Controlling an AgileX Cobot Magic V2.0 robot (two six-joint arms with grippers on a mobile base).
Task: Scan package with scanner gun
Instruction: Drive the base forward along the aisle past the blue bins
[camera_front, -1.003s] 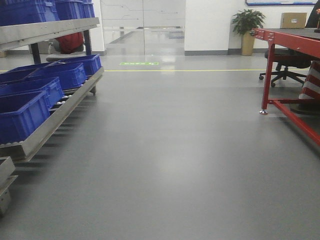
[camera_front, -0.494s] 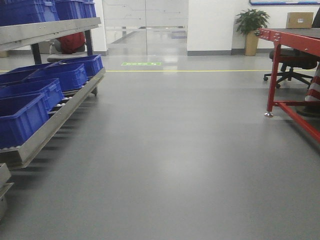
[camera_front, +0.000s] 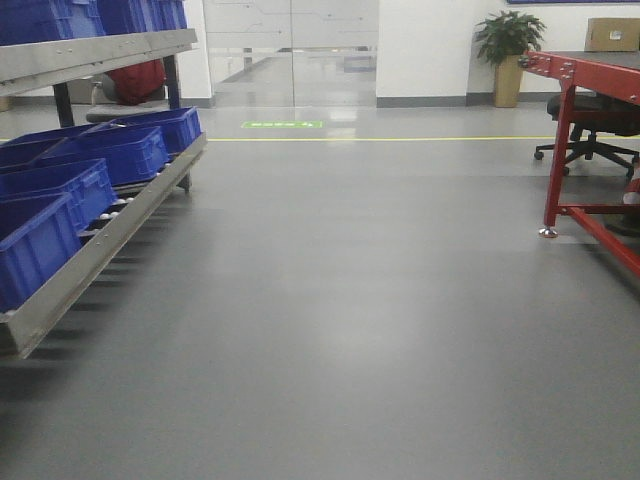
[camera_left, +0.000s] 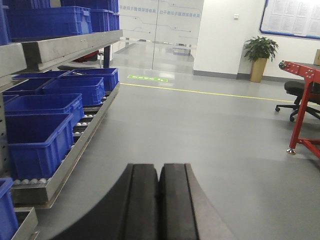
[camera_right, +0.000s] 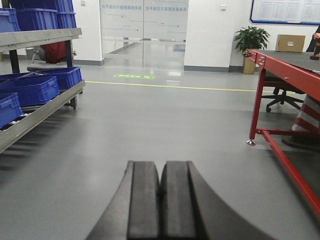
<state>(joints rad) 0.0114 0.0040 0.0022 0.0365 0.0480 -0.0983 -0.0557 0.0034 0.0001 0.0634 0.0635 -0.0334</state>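
Observation:
No scanner gun shows in any view. A brown cardboard box sits on the red table at the far right; it also shows in the right wrist view. My left gripper is shut and empty, its black jaws pressed together above the grey floor. My right gripper is shut and empty too, also over bare floor. Neither gripper shows in the front view.
A metal roller rack with several blue bins runs along the left. A red table stands at the right, with a black office chair behind it. A potted plant and glass doors are at the far wall.
The front view has shifted: the rack and bins slid left and down, the red table moved right and farther out of frame. The base is moving forward and turning slightly.

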